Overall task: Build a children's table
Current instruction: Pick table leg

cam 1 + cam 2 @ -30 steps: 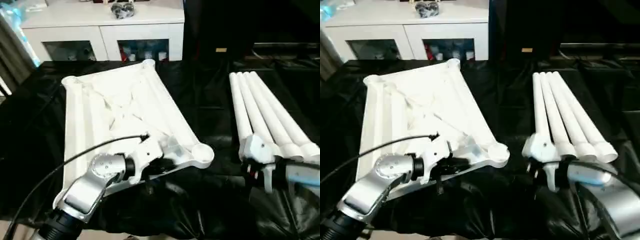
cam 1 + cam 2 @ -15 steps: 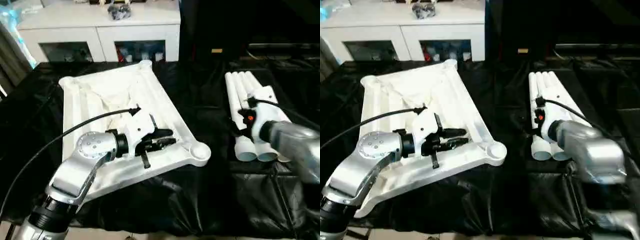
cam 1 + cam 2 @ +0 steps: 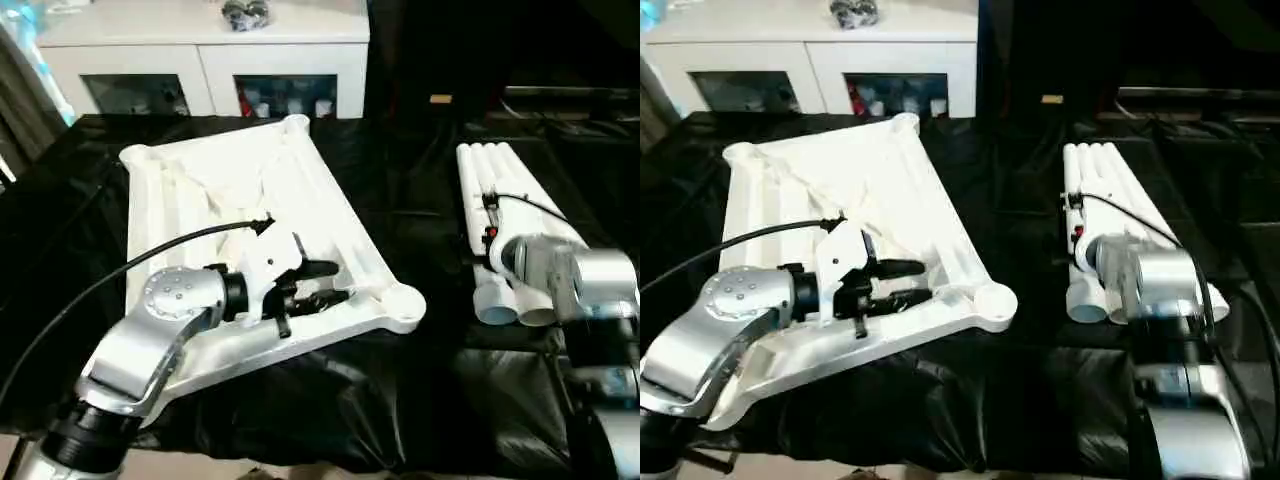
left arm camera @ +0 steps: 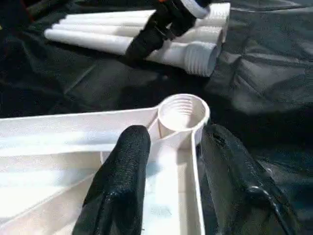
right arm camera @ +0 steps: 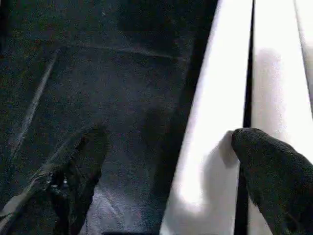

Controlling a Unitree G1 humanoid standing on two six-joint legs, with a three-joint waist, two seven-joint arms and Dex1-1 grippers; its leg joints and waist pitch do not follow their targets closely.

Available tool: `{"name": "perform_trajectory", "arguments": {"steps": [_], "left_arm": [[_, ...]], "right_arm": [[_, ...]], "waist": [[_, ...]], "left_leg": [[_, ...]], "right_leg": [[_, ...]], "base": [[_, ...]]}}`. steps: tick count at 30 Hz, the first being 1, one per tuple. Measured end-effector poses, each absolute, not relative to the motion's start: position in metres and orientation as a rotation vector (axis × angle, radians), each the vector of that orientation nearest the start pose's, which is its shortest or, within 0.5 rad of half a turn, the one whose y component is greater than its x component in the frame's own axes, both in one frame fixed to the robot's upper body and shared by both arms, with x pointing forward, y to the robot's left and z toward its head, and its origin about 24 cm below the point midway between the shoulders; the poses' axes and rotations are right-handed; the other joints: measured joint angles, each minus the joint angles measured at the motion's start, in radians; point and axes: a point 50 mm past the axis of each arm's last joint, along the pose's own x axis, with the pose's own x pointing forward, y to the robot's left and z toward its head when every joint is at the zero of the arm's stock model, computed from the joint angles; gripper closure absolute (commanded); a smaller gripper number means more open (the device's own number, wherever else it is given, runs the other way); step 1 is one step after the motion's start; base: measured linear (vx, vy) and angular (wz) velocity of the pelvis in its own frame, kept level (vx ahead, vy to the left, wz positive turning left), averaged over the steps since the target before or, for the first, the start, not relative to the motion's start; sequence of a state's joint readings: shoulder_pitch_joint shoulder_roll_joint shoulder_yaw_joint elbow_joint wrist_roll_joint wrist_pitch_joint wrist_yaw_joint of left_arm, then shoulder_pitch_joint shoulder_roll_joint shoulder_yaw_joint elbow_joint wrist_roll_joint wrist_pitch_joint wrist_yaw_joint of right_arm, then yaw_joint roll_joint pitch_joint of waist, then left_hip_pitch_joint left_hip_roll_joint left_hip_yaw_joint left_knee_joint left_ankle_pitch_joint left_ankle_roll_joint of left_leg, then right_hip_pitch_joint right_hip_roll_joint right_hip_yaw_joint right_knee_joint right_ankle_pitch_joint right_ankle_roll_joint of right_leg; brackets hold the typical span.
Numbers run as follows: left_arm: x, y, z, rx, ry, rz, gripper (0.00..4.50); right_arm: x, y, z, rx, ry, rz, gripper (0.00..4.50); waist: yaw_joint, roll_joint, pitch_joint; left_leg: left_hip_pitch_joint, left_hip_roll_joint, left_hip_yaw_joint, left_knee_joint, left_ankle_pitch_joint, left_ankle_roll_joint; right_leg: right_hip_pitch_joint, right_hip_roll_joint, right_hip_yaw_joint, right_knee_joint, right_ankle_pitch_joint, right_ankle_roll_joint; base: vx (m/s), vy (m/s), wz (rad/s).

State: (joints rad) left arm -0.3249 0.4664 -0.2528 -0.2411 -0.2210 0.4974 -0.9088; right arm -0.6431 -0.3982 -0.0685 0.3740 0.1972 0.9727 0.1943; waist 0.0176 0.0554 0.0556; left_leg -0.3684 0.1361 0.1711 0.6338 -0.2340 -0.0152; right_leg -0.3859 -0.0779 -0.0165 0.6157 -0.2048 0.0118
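Black-covered table (image 3: 420,400): tabletop (image 3: 240,200) ribs-up on the left, legs (image 3: 500,190) bundled on the right. Left gripper (image 3: 330,285) part-open, astride tabletop's near-right rim by the corner socket (image 4: 182,111). Right gripper (image 5: 166,181) spread wide, straddling leftmost leg, not clamped.

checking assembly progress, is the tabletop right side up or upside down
Upside down: the tabletop shows its ribbed underside, and its corner socket opens upward, empty.

text: none legible | labels: none | brands: none | numbers: none
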Motion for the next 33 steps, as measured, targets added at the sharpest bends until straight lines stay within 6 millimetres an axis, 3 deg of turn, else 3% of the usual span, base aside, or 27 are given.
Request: {"name": "perform_trajectory", "arguments": {"steps": [13,19,33], "left_arm": [[0.255,0.111,0.116,0.334,0.198,-1.242,2.27],[0.252,0.110,0.113,0.341,0.224,-1.281,2.20],[0.254,0.108,0.112,0.383,0.218,-1.257,1.01]], "right_arm": [[0.343,-0.217,0.077,-0.011,0.806,0.056,0.00],[0.342,-0.216,0.074,0.028,0.861,0.064,0.57],[0.350,-0.220,0.071,0.103,0.901,0.043,1.76]], "waist": [[0.013,-0.003,0.001],[0.014,-0.006,0.002],[0.014,-0.012,0.002]], "left_leg": [[0.000,0.001,0.002,0.000,0.002,-0.001],[0.000,0.001,0.002,0.000,0.002,-0.001],[0.000,0.002,0.002,0.000,0.005,-0.008]], "right_leg": [[-0.001,0.000,0.000,0.002,0.000,0.000],[-0.002,0.000,0.000,0.003,0.000,0.000],[-0.005,0.000,0.000,0.011,0.000,0.000]], "base": [[0.000,0.000,0.00],[0.000,0.000,0.00],[0.000,0.000,0.00]]}}
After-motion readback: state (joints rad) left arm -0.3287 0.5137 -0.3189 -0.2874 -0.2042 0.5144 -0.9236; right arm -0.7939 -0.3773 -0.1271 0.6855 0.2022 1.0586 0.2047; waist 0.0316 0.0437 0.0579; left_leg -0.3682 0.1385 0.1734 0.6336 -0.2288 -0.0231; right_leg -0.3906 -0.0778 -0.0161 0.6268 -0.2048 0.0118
